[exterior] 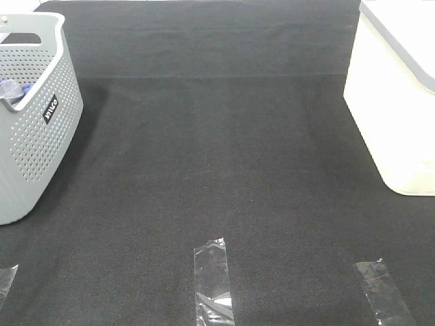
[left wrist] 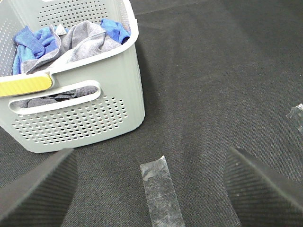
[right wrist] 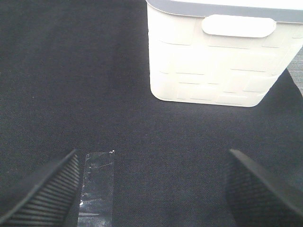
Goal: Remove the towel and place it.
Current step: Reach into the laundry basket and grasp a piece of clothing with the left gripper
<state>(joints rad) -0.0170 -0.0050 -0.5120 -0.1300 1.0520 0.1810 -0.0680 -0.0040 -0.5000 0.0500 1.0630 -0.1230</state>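
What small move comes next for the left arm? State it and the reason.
Probably carry the left gripper forward and up over the rim of the grey basket, toward the towel. Its jaws stand open and empty above the mat, short of the basket, and the towel lies bunched inside with a blue cloth.

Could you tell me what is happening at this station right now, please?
Nothing is being handled yet. The grey towel lies crumpled inside the perforated grey basket, together with a blue cloth. The left claw hangs open over the black mat in front of the basket, holding nothing. The right claw is open and empty too, facing the white bin on the other side.
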